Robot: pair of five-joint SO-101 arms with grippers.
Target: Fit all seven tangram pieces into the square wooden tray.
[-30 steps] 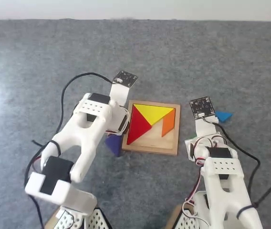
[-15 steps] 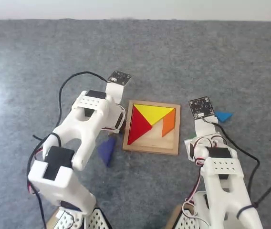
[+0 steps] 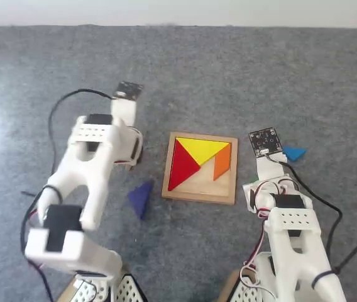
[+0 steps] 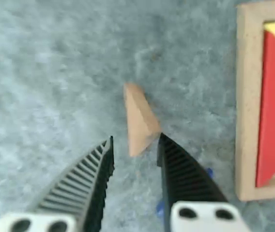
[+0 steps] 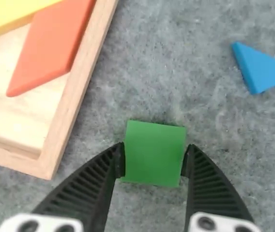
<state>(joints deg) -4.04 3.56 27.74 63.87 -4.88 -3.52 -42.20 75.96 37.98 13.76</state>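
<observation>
Tangram pieces: three sit in the wooden tray (image 3: 197, 197), namely the red triangle (image 3: 181, 167), yellow triangle (image 3: 202, 150) and orange parallelogram (image 3: 222, 163), with bare wood left along its near side. We see the right gripper (image 5: 153, 150) clenched on the green square (image 5: 154, 152), flat on the mat (image 3: 260, 75) just beside the tray's right rim, likely ready to carry it in. The left gripper (image 4: 135, 140) is released, jaws straddling the tan triangle (image 4: 138, 118) off the tray's left rim, lined up for a grasp. The dark blue triangle (image 3: 141, 198) lies near the tray's left-near corner. The light blue triangle (image 3: 295, 153) lies beyond the right rim.
</observation>
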